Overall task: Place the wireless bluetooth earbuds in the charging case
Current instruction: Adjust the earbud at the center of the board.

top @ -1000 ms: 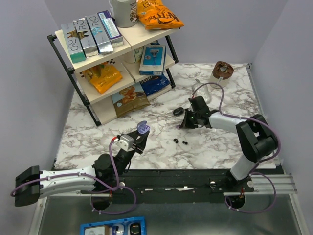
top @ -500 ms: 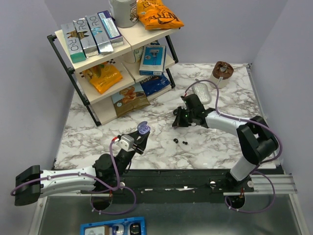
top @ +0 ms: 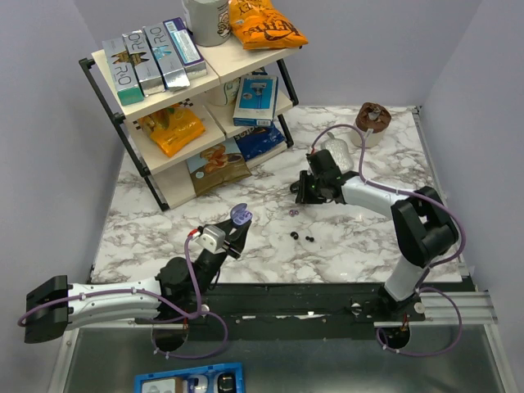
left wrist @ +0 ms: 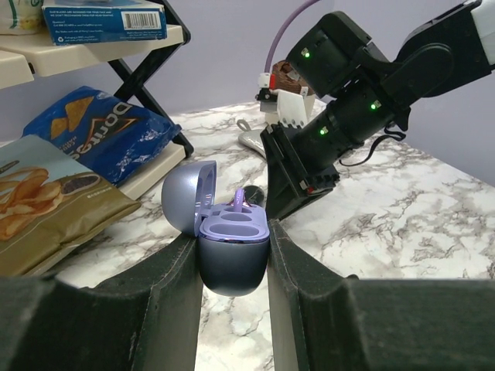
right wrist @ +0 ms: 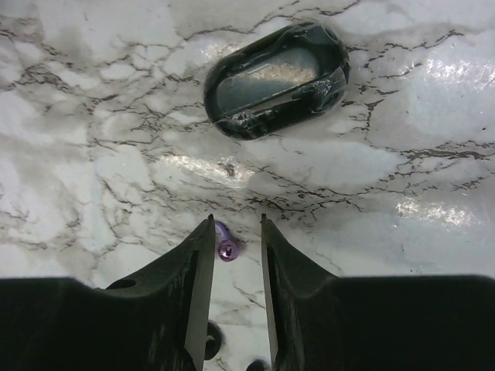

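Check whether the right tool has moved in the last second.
Yes. In the top view the right tool has shifted slightly up, closer to the snack shelf.

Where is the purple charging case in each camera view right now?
Top external: charging case, left of centre, held by the left gripper.
Left wrist: dead centre, lid open, clamped between that gripper's fingers.
Right wrist: not in it.
Shared landmark: the right gripper, to the right of the case from above and behind it in the left wrist view.
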Controlling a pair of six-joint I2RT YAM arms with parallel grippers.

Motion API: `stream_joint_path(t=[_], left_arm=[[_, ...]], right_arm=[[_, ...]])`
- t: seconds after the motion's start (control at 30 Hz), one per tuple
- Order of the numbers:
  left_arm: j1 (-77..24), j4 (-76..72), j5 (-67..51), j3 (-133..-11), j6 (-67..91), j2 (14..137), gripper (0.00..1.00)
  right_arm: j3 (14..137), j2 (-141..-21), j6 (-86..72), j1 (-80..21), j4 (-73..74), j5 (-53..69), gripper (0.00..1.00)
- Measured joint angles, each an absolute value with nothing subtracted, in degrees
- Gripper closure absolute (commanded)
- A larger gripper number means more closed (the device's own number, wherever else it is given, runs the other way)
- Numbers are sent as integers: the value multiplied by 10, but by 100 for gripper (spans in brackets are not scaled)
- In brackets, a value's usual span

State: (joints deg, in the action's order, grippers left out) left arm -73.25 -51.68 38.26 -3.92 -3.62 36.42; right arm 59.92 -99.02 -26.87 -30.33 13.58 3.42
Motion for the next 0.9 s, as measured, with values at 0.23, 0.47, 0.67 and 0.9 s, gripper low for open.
stream_joint_path(t=[0.23,0.47,0.67,0.9], left_arm=[[-733,-517,385,-39,-36,368,100],[-733,-517,385,-39,-36,377,100],[-733,-519,385,-39,-36,381,100],[-733,-525,385,-39,-36,382,100]], right_arm=[[599,-1016,-253,-303,145,33,71],[594,-1016,-248,-303,144,50,75],[585,-1016,-248,-305,138,61,75],[570,-1007,-248,-318,125,65,75]])
